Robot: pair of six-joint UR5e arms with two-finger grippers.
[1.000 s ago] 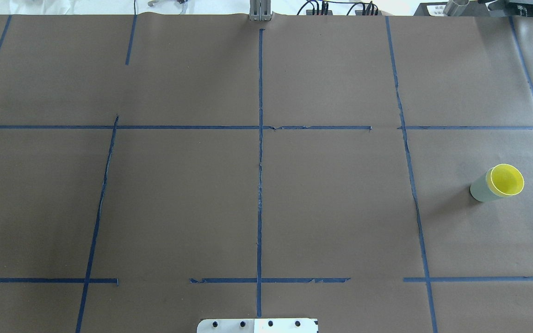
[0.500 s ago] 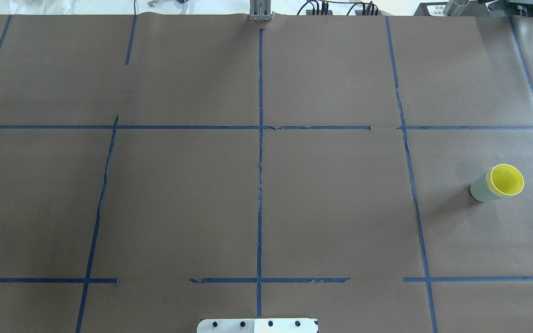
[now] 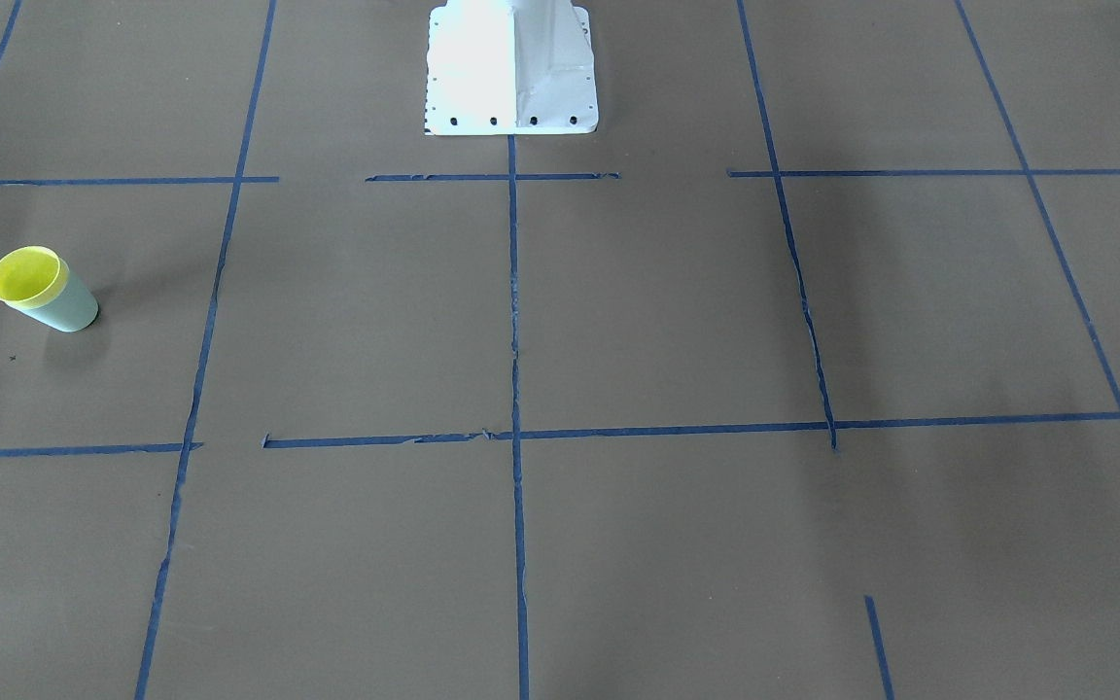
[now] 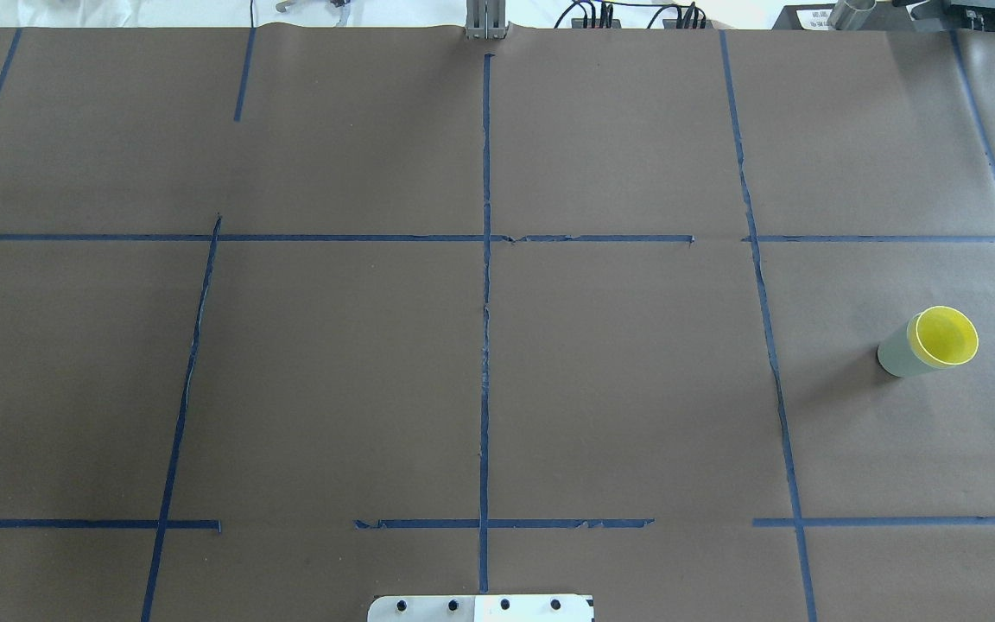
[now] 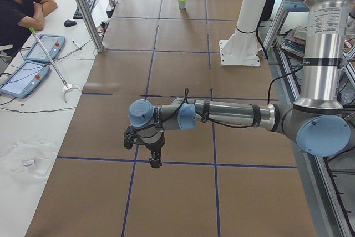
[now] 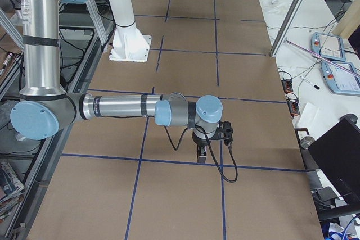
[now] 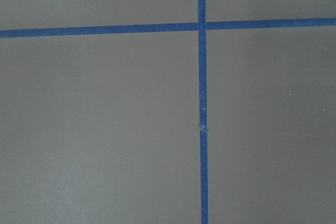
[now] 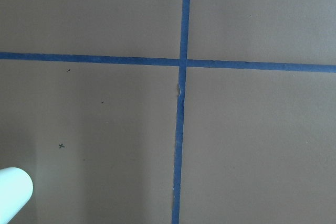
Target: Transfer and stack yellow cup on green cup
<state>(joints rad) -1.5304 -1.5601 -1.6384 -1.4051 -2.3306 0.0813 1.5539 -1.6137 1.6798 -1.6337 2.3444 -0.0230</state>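
The left arm (image 5: pixel 233 114) stands with its upper link upright and its forearm stretched level out over the table from a low elbow, the wrist bent so that the left gripper (image 5: pixel 155 162) points straight down, well above the surface. The right arm (image 6: pixel 118 107) holds the mirrored pose, upper link upright, forearm level, and the right gripper (image 6: pixel 201 157) hanging straight down, well above the table. Both grippers hold nothing, and their fingers are too small in the side views to tell whether they are apart or together.
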